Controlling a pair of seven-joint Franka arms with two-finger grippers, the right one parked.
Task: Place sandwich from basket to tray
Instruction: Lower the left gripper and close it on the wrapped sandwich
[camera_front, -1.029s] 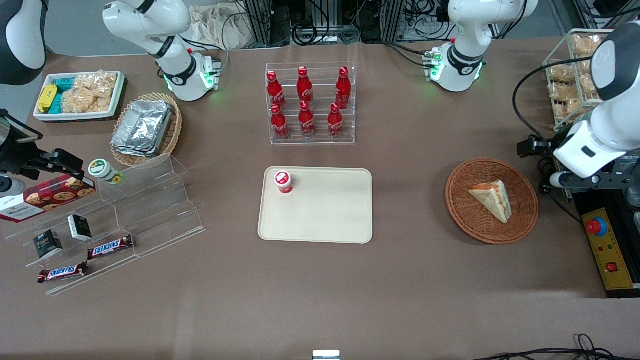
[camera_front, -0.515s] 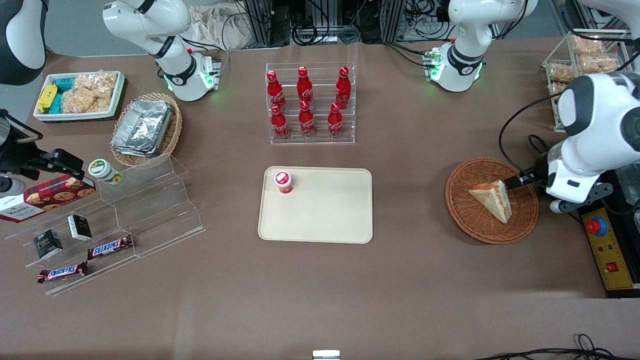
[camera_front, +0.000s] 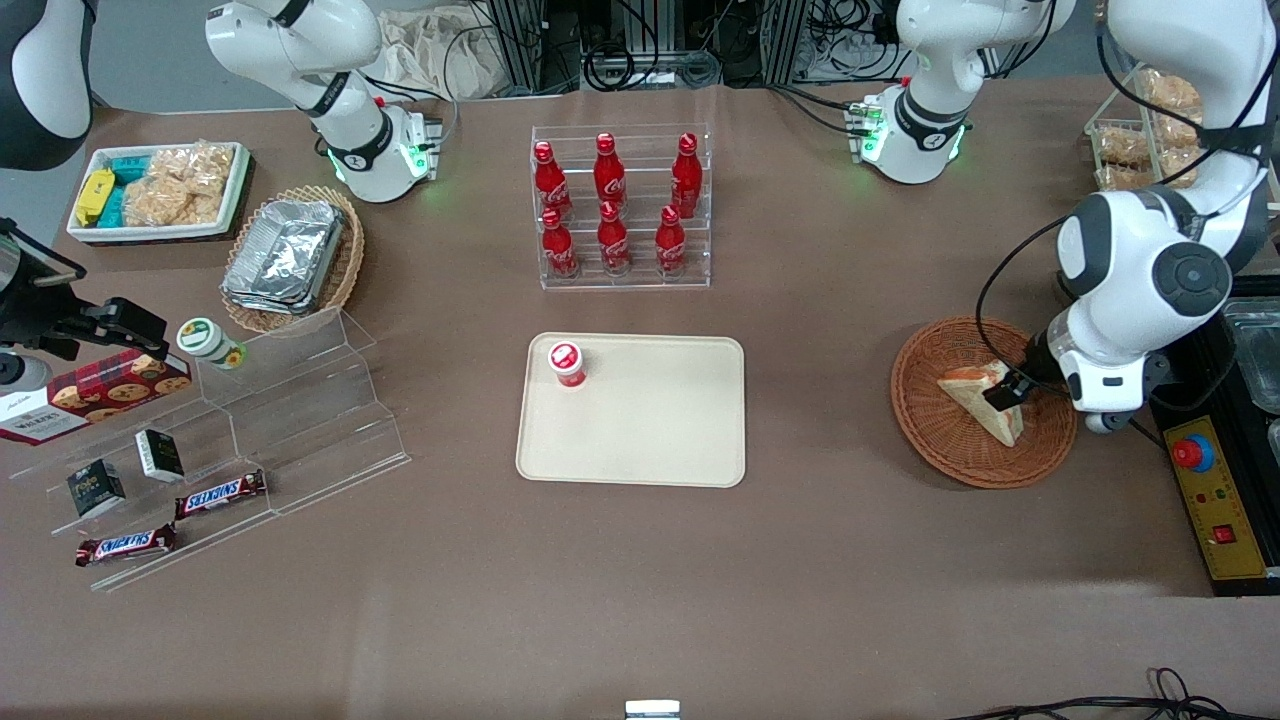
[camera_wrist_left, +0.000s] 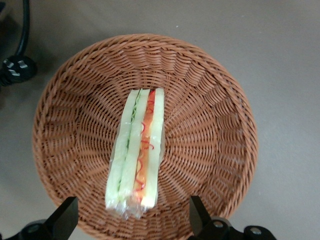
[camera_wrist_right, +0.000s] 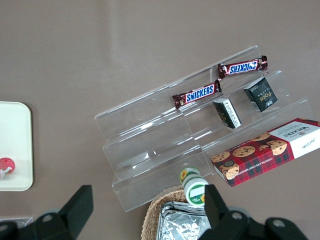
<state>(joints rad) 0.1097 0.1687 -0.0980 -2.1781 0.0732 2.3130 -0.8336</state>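
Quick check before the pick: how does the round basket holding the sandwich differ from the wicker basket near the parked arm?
The round basket is reddish-brown and shallow; the oval basket is lighter tan. The round basket holds one sandwich; the oval basket holds stacked foil containers. The gripper hangs open over the round basket, still well above the sandwich; nothing hovers over the oval basket. Both are woven wicker standing on the table.
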